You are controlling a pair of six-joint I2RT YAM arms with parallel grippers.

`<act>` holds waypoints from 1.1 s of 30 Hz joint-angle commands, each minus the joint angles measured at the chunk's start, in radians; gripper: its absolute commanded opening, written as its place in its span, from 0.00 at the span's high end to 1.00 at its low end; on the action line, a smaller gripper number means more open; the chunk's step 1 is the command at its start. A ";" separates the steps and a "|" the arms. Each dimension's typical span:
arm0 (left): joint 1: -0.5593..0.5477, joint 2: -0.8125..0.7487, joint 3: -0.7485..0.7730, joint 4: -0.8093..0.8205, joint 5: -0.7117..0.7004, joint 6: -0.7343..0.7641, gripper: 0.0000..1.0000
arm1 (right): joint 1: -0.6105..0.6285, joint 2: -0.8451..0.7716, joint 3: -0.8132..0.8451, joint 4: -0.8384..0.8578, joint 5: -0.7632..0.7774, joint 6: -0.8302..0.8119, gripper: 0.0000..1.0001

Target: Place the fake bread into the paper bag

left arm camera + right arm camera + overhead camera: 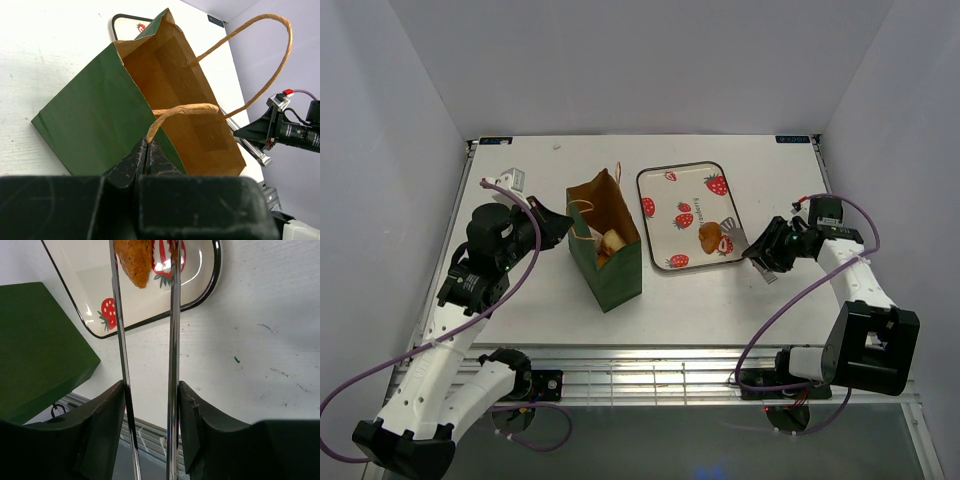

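The dark green paper bag point(610, 270) stands open at mid-table. Pale fake bread pieces point(610, 244) show inside it. My left gripper point(563, 222) is shut on the bag's near tan loop handle point(172, 112), at the bag's left rim point(147, 147). One golden-brown bun point(711, 236) lies on the strawberry tray point(665, 185), right of the bag. My right gripper point(767, 252) holds metal tongs point(173, 315). The tongs' two arms stand apart, with their tips near the bun point(134, 260). The bag's brown inside point(195, 105) hides its contents in the left wrist view.
A small grey-white block point(512, 180) sits at the back left of the table. A slatted metal rack point(640, 375) runs along the table's near edge. Grey walls close in on the left, right and back. The bag's green side point(35, 350) is left of the tongs.
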 commanded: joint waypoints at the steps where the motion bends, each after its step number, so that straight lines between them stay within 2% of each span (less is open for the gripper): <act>1: 0.003 -0.008 -0.003 0.023 0.020 -0.003 1.00 | 0.012 0.009 -0.013 0.037 -0.072 -0.019 0.51; 6: 0.003 -0.008 -0.004 0.023 0.019 -0.005 1.00 | 0.015 -0.026 -0.038 0.073 -0.193 0.045 0.52; 9: 0.003 -0.008 -0.004 0.020 0.016 -0.005 1.00 | 0.015 -0.098 -0.046 0.068 -0.213 0.099 0.52; 16: 0.003 0.001 -0.014 0.032 0.023 -0.008 1.00 | 0.042 -0.199 -0.105 0.123 -0.385 0.222 0.51; 23: 0.003 0.001 -0.004 0.030 0.028 -0.006 1.00 | 0.049 -0.179 -0.191 0.169 -0.379 0.219 0.50; 33: 0.003 0.004 -0.007 0.026 0.017 -0.003 1.00 | 0.059 -0.259 -0.216 0.111 -0.362 0.273 0.49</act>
